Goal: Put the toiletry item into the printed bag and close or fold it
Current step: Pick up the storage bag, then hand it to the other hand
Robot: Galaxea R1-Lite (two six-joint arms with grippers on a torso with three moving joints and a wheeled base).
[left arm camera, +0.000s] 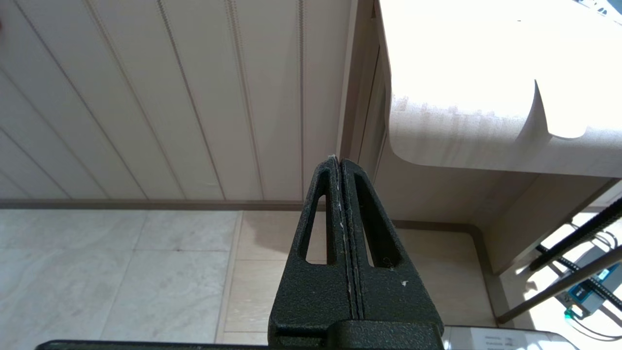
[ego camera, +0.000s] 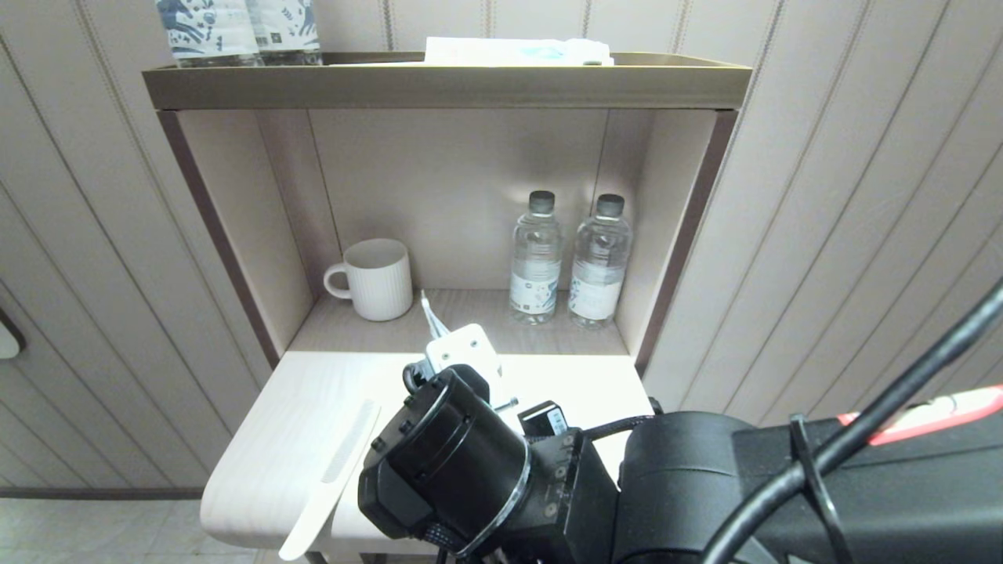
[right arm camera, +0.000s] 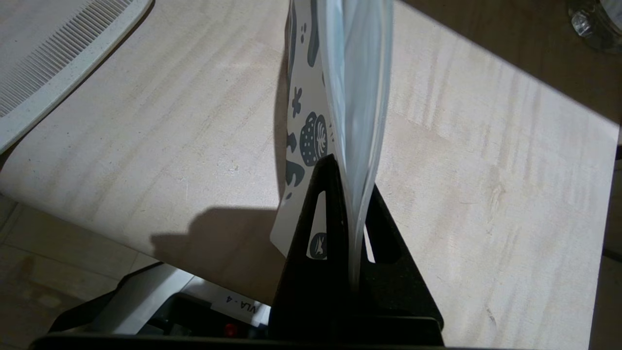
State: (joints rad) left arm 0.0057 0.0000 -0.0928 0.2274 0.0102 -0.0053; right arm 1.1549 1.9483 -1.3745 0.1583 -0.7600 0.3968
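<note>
The white comb (ego camera: 333, 478) lies on the front left of the pale table (ego camera: 274, 423), and its handle (left arm camera: 559, 112) sticks out over the front edge. Its fine teeth (right arm camera: 53, 63) show in the right wrist view. My right gripper (right arm camera: 352, 172) is shut on the printed bag (right arm camera: 306, 97) and holds it upright on edge above the table's middle, right of the comb. Only a sliver of the bag (ego camera: 432, 317) rises past my wrist in the head view. My left gripper (left arm camera: 338, 160) is shut and empty, high above the floor off the table's front left corner.
A ribbed white mug (ego camera: 376, 278) and two water bottles (ego camera: 536, 258) (ego camera: 599, 262) stand in the niche behind the table. The shelf above (ego camera: 447, 86) carries blue-printed bottles (ego camera: 235, 27) and a flat white packet (ego camera: 517, 51). My right arm hides the table's front right.
</note>
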